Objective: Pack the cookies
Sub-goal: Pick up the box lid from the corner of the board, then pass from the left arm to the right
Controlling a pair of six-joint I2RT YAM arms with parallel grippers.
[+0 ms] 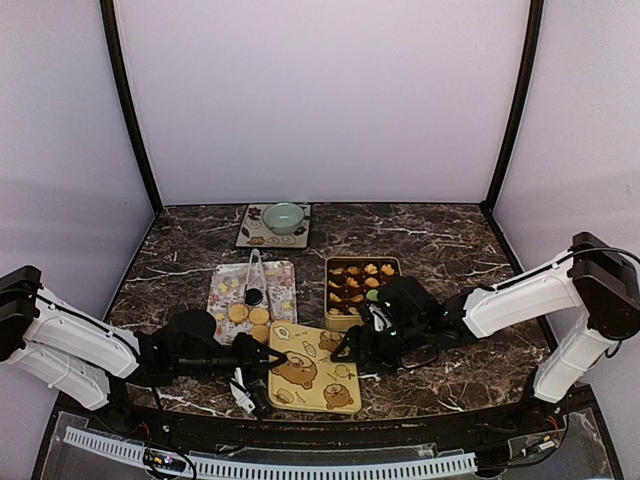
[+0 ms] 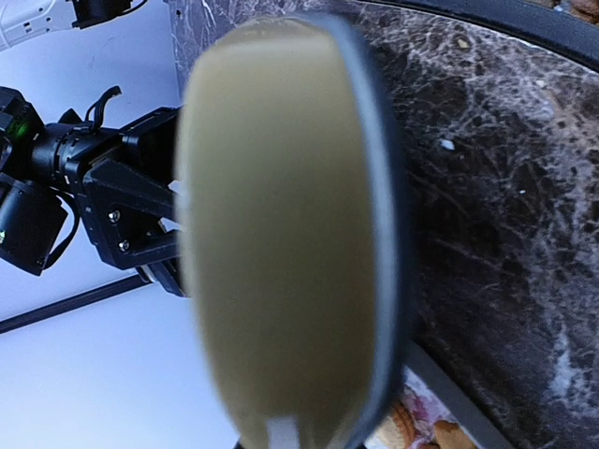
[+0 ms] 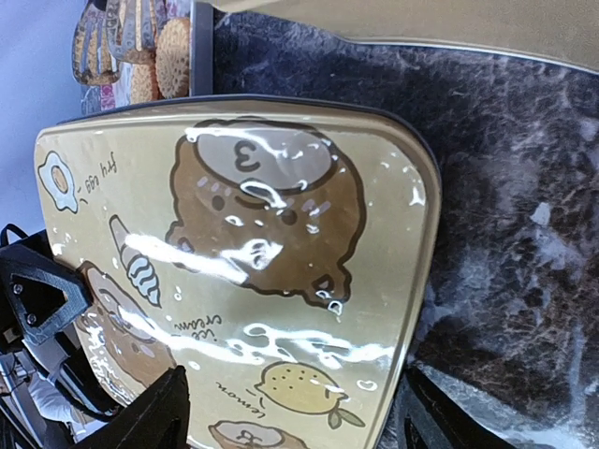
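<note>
Tin (image 1: 362,259) is part-filled with cookies (image 1: 371,269), more wait on tray (image 1: 214,300), lid (image 1: 313,380) is off; right gripper (image 1: 345,352) is spread, while left gripper (image 1: 268,356), at the lid's edge, is closed on it.

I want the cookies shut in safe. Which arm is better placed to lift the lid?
Probably the left: the left gripper is at the lid's edge, which fills its wrist view. The right gripper hangs open at the other edge.

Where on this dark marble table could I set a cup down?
The dark marble table is bare right of the rectangular cookie tin and left of the green bowl's patterned mat. The middle is crowded: floral cookie tray, yellow bear-print lid.
</note>
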